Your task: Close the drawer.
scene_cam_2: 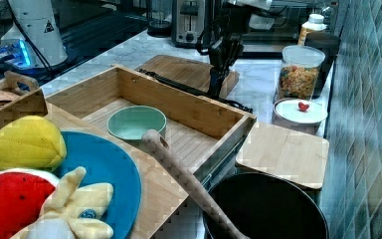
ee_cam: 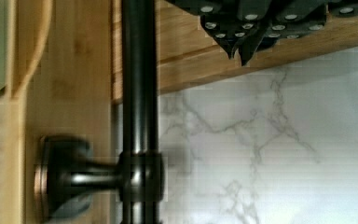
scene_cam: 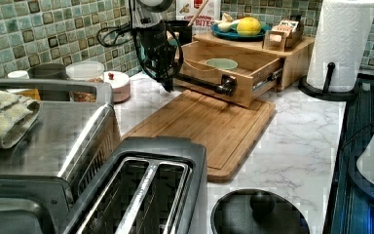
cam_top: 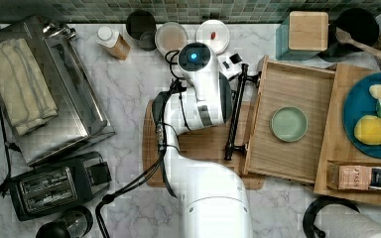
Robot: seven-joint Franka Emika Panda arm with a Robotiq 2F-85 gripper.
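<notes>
The marble desk (cam_top: 129, 94) carries everything here, and against its tiled back edge stand jars and canisters. On the top view's right side sits a bamboo cabinet (cam_top: 337, 148), and the drawer (cam_top: 290, 94) is pulled far out of it toward the middle of the desk, so it is fully open. Its front overhangs the cutting board (cam_top: 198, 144) that lies flat on the desk under the arm. Inside the drawer rests a small green bowl (cam_top: 288, 124), near the centre of the floor.

Across the drawer front runs the long black handle (cam_top: 235, 111). The gripper (ee_cam: 238, 49) hangs just beside this handle, on the side away from the drawer, close to the end nearer the tiled wall. In the wrist view the jaws are closed together to a point and hold nothing.

I judge that the step in hand is the push. To do it well, the gripper should meet the handle or the front panel nearer its middle, because a push at one end can turn the drawer crooked on its rails. The push should be straight toward the cabinet and slow, so the bowl does not slide.
</notes>
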